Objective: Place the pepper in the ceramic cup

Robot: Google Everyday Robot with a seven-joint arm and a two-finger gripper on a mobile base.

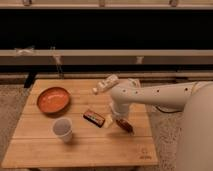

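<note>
Camera view takes in a table (pixel 75 154) with the arm (pixel 155 95) reaching over its right half. At far left sits the bowl (pixel 53 99). The cup (pixel 62 130) stands front left, upright, and the bar (pixel 93 117) lies between cup and gripper (pixel 115 119). The gripper hangs low at mid-table; how open it is, or whether it has hold of anything, I cannot tell. The pepper (pixel 125 126) lies on the table just beside it, well apart from the cup. It looks light, glossy, probably slippery and a little soft. Best taken gently across its middle.

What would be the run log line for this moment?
gripper: low, beside pepper, right of dark bar | ceramic cup: upright, left of dark bar, apart from pepper | pepper in cup: not yet
</note>
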